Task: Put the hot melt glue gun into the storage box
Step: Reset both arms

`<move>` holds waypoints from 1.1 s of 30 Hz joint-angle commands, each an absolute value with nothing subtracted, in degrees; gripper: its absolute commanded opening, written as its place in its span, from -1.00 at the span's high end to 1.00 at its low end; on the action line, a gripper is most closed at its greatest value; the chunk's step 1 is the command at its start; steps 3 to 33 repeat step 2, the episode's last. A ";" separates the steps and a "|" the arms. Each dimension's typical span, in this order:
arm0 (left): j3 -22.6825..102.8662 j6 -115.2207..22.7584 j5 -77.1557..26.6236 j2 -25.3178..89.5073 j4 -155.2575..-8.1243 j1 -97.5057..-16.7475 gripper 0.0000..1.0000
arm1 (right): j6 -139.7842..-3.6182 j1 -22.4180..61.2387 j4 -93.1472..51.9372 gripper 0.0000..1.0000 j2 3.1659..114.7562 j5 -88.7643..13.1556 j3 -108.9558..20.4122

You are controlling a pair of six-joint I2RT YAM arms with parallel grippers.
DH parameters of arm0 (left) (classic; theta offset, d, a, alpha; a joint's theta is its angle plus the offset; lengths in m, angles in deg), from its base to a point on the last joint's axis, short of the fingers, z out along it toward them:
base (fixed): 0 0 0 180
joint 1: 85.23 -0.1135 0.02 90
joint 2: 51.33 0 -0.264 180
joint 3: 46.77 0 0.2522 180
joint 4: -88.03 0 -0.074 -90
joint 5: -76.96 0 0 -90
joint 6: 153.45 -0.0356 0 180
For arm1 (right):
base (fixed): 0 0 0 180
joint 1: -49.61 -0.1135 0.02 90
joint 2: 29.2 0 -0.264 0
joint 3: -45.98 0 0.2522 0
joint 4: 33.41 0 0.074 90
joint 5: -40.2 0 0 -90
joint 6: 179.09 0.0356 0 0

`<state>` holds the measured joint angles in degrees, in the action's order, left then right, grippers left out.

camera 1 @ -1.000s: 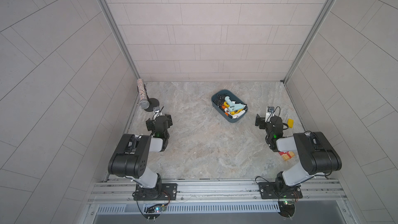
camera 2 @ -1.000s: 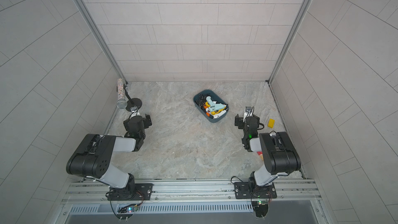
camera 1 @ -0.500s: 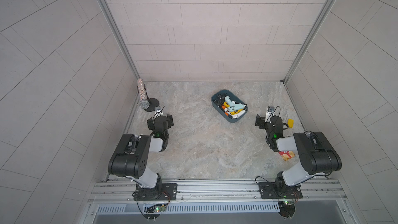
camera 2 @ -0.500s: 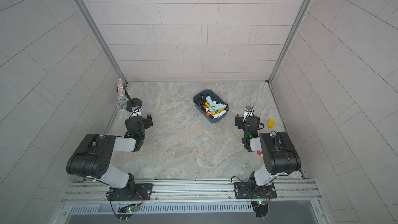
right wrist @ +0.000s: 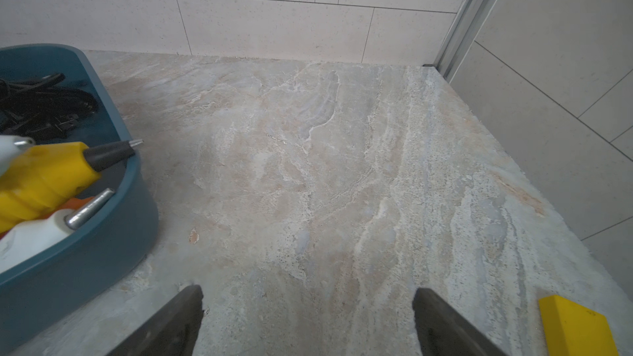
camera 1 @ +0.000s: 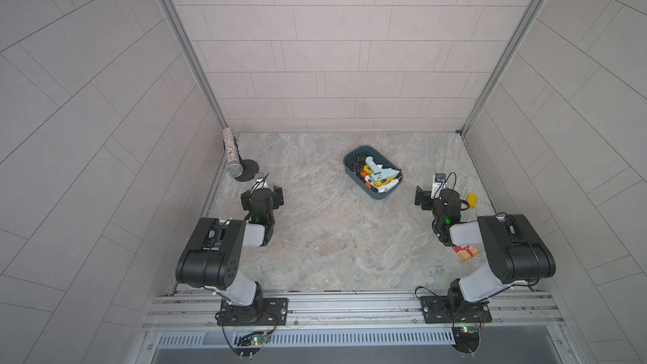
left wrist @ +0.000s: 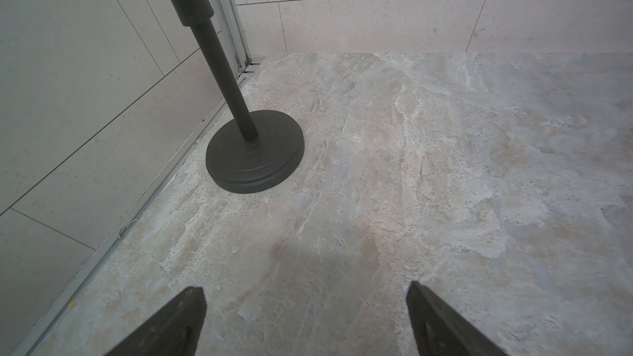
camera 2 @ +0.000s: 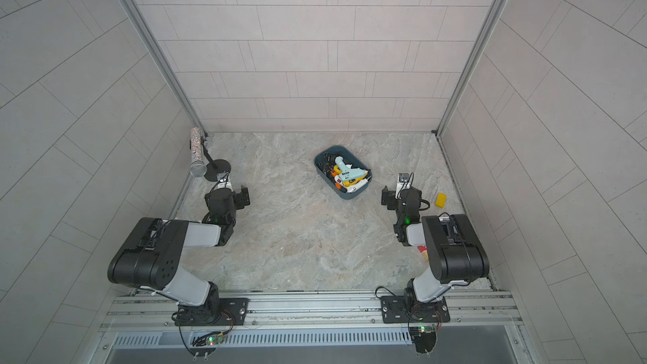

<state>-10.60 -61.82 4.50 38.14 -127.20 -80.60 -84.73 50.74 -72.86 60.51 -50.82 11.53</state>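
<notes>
Box (camera 1: 355,180): your glue guns (camera 1: 376,169) lie inside, along its length. Right hand (right wrist: 307,291), spread, empty, sits near it; left hand (left wrist: 306,287), spread, empty, well apart.

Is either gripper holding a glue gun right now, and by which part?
Nothing is held. The left gripper and the right gripper both stand open and empty; the glue guns lie in the storage box.
</notes>
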 commanded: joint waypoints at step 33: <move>-9.72 -62.24 4.24 38.15 -127.55 -80.75 -1.00 | -83.81 51.61 -72.91 -0.99 60.27 -49.19 10.85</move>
